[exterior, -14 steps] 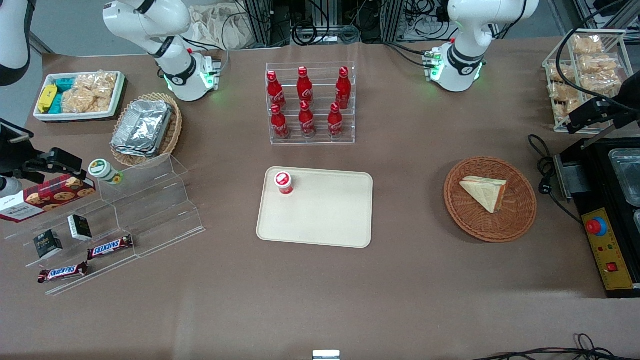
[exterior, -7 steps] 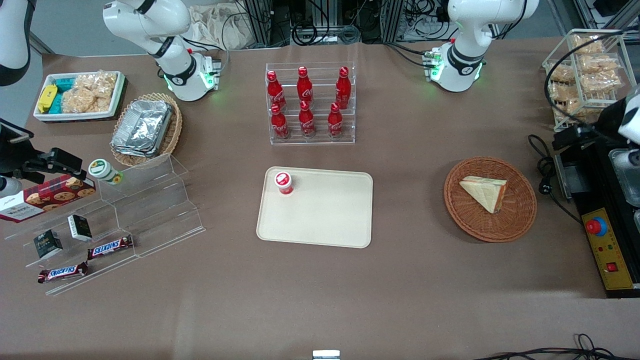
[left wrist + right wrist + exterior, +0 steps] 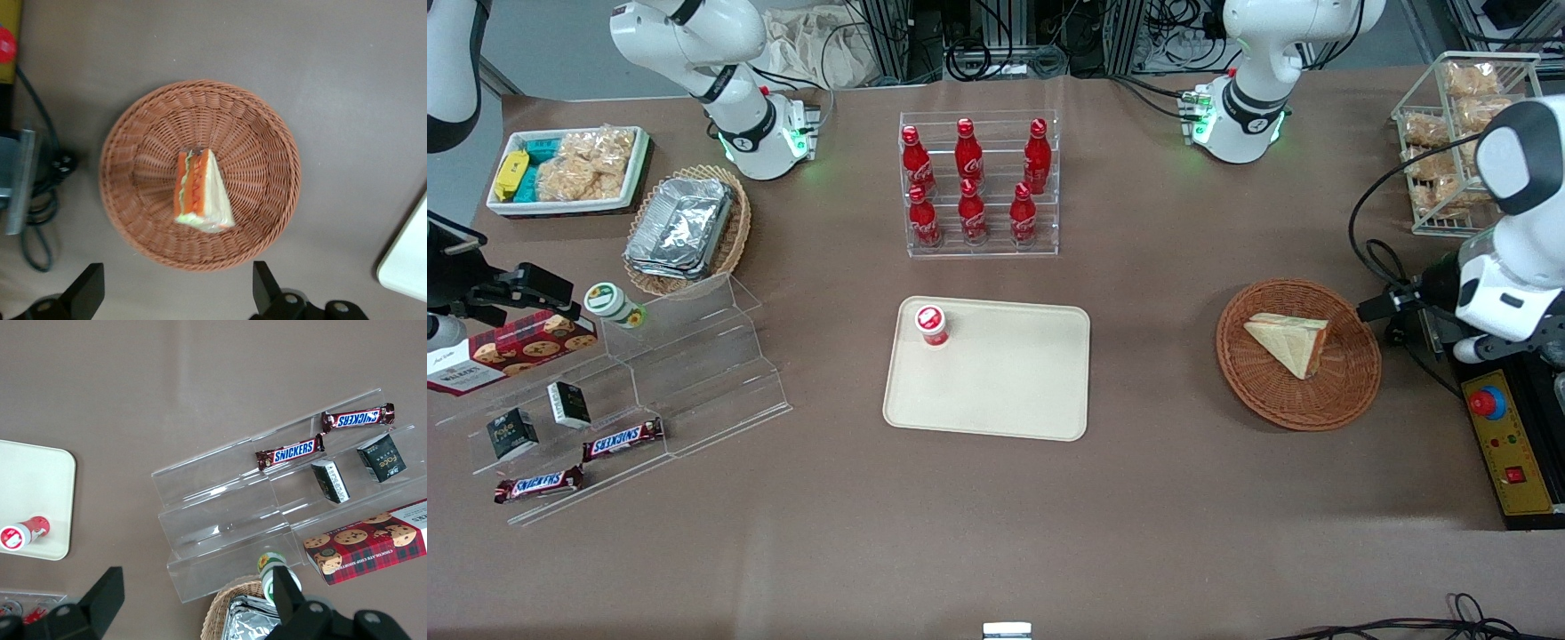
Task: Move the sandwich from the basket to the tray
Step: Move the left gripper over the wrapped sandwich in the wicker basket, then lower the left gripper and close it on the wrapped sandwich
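front view, nearest first: the tray (image 3: 996, 391) lies flat mid-bench, cream-beige, low rim; a red-capped small bottle (image 3: 931, 324) stands on its corner farthest from the camera, toward the parked arm's end. level with the tray, toward the working arm's end and well apart from it, sits the basket (image 3: 1352, 391), round reddish-brown wicker. the sandwich (image 3: 1288, 340) lies in the basket, roughly central, a pale bread face up and its orange filling edge turned toward the working arm's end. in the wrist view the sandwich (image 3: 200, 192) shows orange and green layers, resting on the basket (image 3: 267, 167) floor. the gripper (image 3: 175, 293) hangs above the basket rim, fingers (image 3: 264, 285) spread wide, nothing between them, no contact with basket or sandwich. a corner of the tray (image 3: 408, 260) is visible there too. farther off on the bench (image 3: 1138, 267), a clear rack of red bottles (image 3: 978, 182) stands beside no task item
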`<state>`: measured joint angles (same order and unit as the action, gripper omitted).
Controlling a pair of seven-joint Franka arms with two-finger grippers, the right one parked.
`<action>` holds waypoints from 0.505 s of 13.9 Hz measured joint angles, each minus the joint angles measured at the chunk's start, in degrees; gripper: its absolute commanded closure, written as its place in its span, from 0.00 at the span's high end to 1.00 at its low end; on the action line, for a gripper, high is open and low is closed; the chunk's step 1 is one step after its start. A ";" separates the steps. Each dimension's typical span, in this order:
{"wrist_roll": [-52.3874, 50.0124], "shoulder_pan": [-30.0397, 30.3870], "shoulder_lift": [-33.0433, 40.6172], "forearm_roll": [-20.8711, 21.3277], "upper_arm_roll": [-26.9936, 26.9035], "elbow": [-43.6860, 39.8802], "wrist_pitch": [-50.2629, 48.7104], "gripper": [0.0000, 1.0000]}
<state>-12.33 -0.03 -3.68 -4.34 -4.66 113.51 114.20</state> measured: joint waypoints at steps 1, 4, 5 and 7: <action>-1.04 0.00 -0.99 -0.35 0.00 1.54 2.49 1.00; -3.14 0.00 -4.59 -0.49 0.00 5.64 9.54 1.00; -3.56 0.00 -5.86 -0.50 0.00 6.96 12.20 1.00; -3.87 0.00 -8.04 -0.52 0.00 9.34 16.66 1.00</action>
<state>-16.20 -0.03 -11.72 -4.86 -4.65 122.86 130.86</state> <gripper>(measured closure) 0.000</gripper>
